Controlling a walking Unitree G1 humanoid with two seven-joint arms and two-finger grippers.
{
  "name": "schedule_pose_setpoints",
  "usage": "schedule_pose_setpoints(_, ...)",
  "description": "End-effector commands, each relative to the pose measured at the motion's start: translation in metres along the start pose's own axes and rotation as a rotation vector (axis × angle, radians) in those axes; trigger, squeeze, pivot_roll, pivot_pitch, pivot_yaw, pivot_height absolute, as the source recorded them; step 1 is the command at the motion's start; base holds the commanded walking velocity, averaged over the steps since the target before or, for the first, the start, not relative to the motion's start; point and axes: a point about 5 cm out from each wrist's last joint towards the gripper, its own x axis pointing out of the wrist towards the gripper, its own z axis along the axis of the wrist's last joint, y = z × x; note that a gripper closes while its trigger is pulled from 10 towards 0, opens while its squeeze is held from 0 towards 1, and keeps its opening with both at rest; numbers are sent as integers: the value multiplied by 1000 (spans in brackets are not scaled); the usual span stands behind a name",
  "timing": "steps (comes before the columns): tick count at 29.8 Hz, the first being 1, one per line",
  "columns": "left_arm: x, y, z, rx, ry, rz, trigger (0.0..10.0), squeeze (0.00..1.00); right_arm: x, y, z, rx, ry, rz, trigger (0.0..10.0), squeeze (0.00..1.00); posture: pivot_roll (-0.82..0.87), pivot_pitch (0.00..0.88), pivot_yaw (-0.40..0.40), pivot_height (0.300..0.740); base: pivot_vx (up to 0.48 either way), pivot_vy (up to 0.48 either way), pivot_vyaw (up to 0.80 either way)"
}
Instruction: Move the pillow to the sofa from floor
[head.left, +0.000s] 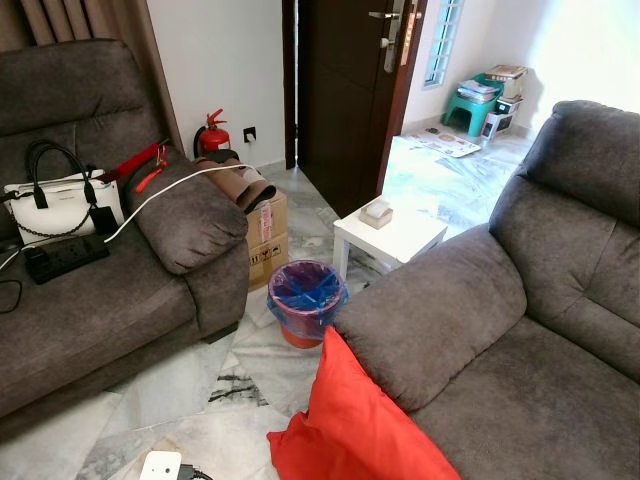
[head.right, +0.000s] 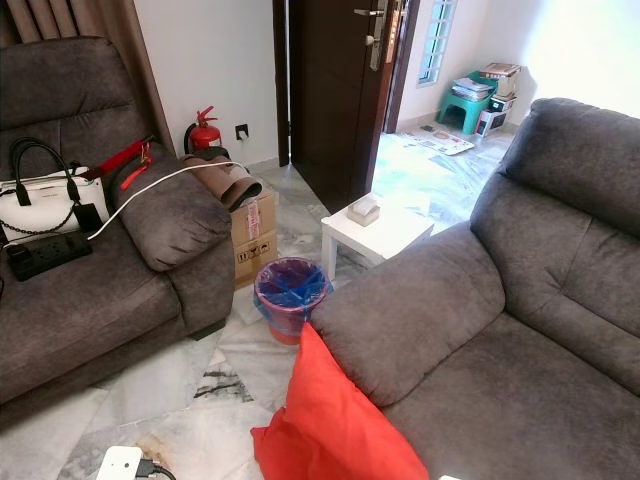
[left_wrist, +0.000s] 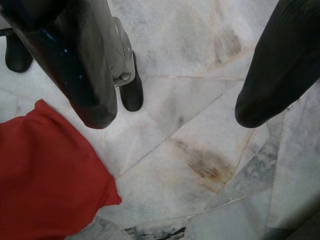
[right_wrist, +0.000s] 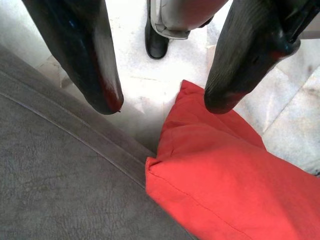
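A red pillow (head.left: 355, 425) stands on the marble floor, leaning against the front of the grey sofa (head.left: 520, 330) on the right. In the right wrist view the pillow (right_wrist: 225, 180) lies just below my right gripper (right_wrist: 162, 102), which is open and hangs above the gap between pillow and sofa edge (right_wrist: 65, 170). My left gripper (left_wrist: 172, 112) is open too, over bare floor, with a corner of the pillow (left_wrist: 45, 175) beside it.
A second grey sofa (head.left: 90, 290) on the left holds a white handbag (head.left: 60, 205) and a power strip (head.left: 65, 258). Between the sofas stand a lined bin (head.left: 305, 295), a cardboard box (head.left: 265, 235) and a small white table (head.left: 390, 235). A white part of my left arm is above the floor.
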Motion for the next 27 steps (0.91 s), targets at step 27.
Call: schedule_pose_setpoints(27, -4, 19, -12, -25, 66, 47, 10000, 0, 6, 37, 9, 97, 24, 123, 10000, 0, 168, 95, 33, 740, 0, -52, 296)
